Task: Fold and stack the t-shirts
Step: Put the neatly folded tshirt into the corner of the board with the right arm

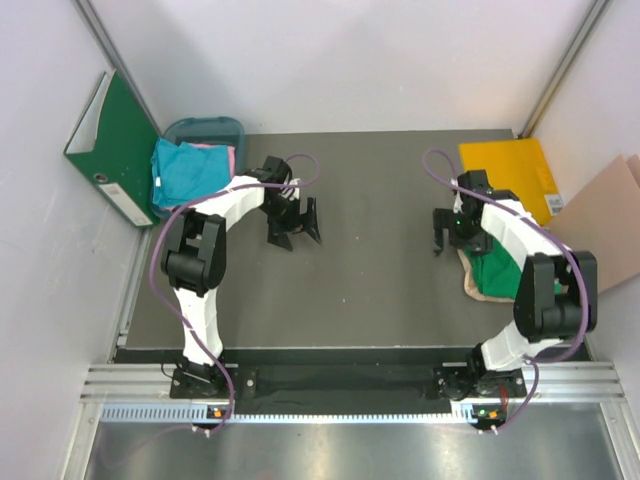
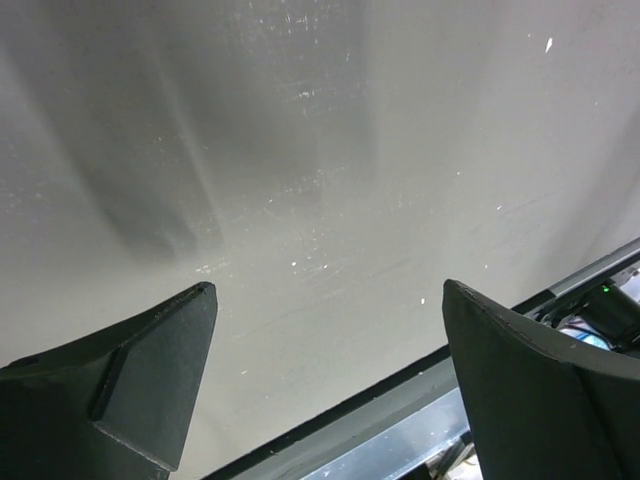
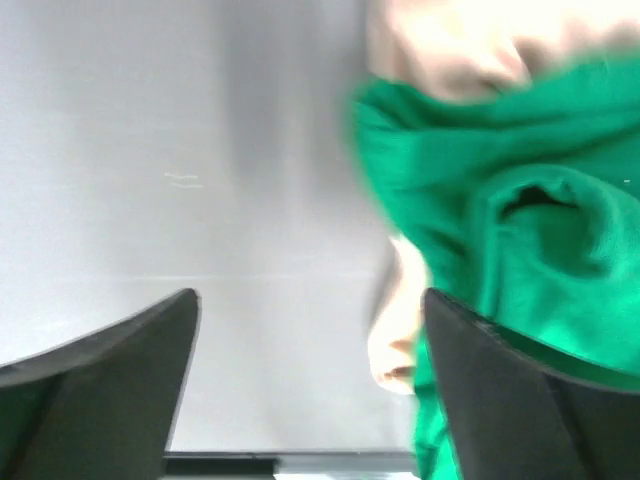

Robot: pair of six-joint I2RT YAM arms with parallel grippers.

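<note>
A bright green t-shirt (image 1: 497, 272) lies crumpled on a beige-peach t-shirt (image 1: 472, 287) at the right of the table, partly hidden under my right arm. My right gripper (image 1: 440, 238) hovers just left of this pile. In the right wrist view the right gripper (image 3: 310, 300) is open; the green t-shirt (image 3: 500, 200) and an edge of the beige-peach t-shirt (image 3: 400, 330) lie by its right finger. A teal-blue t-shirt (image 1: 188, 170) and a pink t-shirt (image 1: 226, 156) sit in a bin at the back left. My left gripper (image 1: 297, 230) (image 2: 330, 290) is open above bare table.
A blue-grey bin (image 1: 207, 128) holds the back-left shirts, with a green ring binder (image 1: 112, 148) leaning on the wall beside it. A yellow folder (image 1: 508, 172) lies at the back right and brown cardboard (image 1: 606, 222) beyond the table's right edge.
</note>
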